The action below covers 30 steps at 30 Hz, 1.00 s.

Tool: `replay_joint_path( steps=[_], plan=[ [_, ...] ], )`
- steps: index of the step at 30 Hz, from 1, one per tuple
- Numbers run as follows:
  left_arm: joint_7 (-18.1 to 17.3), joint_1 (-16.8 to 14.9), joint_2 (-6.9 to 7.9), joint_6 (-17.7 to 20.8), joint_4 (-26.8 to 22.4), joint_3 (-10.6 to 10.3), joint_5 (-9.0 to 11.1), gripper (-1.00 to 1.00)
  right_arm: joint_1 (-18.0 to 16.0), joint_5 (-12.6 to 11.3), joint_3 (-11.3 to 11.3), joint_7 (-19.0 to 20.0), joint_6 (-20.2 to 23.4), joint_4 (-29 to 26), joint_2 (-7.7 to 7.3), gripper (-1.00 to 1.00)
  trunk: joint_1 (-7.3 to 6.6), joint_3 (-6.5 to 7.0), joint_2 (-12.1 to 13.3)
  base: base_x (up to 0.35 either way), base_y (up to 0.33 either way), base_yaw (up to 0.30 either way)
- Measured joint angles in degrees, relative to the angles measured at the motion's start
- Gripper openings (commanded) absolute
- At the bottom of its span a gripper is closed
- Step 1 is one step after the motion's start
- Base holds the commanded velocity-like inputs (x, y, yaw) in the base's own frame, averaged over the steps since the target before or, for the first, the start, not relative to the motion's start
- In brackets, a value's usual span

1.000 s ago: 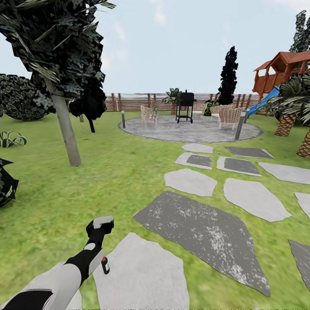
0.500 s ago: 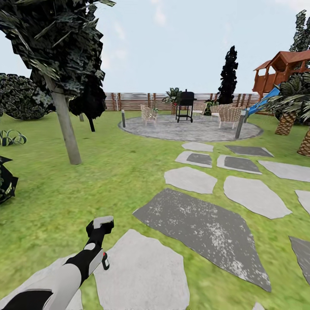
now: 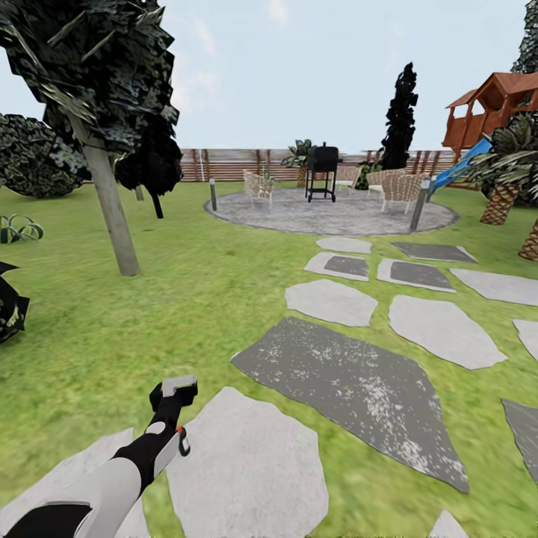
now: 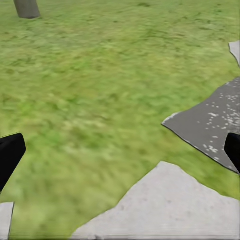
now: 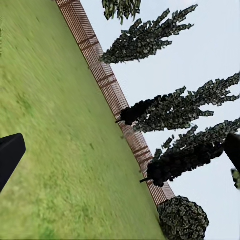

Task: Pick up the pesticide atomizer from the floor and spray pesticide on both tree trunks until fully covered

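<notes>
The left gripper [image 3: 173, 388] hangs with jaws apart and empty; the pesticide atomizer [image 3: 181, 441] lies just behind it, tucked beside the forearm. Descending blind risks knocking the little bottle over. The tree trunk [image 3: 110, 207] stands well ahead.

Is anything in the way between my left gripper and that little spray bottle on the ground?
Nothing visible blocks it. The tiny black spray bottle with the red tip lies on the pale grey stepping stone, right beside the left arm's forearm, nearer the robot than the left gripper, whose fingers are spread.
</notes>
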Motion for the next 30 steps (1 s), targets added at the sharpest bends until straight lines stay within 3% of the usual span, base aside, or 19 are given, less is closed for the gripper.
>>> replay_joint_path(
  steps=[30],
  plan=[
    [0.0, -0.01, 0.08, 0.0, 0.0, 0.02, 0.0, 1.0, 0.0, 0.0, 0.0, 0.01, 0.0, 0.0, 0.0, 1.0, 0.77, -6.65, -0.4, 0.0, 0.0, 0.0]
  ],
)
